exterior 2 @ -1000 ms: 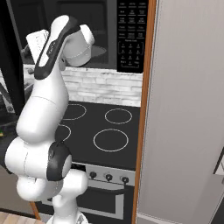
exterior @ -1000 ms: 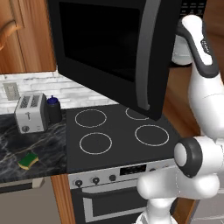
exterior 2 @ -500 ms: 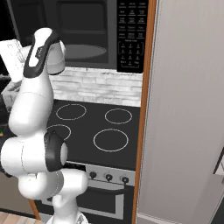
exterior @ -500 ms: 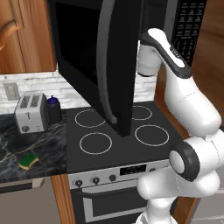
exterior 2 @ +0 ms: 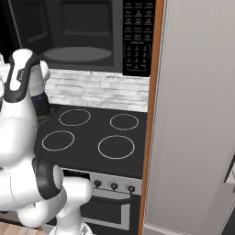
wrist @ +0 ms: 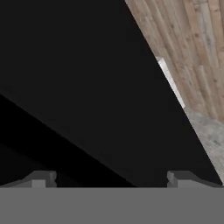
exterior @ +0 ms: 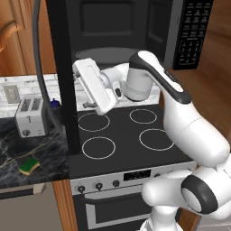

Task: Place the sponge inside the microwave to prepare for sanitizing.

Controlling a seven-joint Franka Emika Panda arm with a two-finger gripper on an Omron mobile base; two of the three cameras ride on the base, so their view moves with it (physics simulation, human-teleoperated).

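Note:
The black microwave [exterior: 135,27] hangs above the stove with its door [exterior: 57,67] swung wide to the left, seen edge on. Its grey turntable [exterior: 113,54] lies bare inside, and the keypad [exterior: 191,31] is on the right. The green-and-yellow sponge [exterior: 29,165] lies on the dark marble counter at the lower left, well below and left of my hand. My gripper [exterior: 81,90] hangs in front of the cavity's lower left corner, beside the door. It is open, its fingertips [wrist: 43,178] wide apart with nothing between them, facing the black door [wrist: 87,87].
A silver toaster [exterior: 31,117] stands on the counter [exterior: 13,149] behind the sponge, a small dark jar [exterior: 55,104] beside it. The black stove [exterior: 122,135] with ring burners lies under the microwave. A tall grey panel [exterior 2: 197,114] closes off the right side.
The microwave door has swung from half open to fully open on the left. My arm has followed it leftward and the hand has dropped in front of the cavity.

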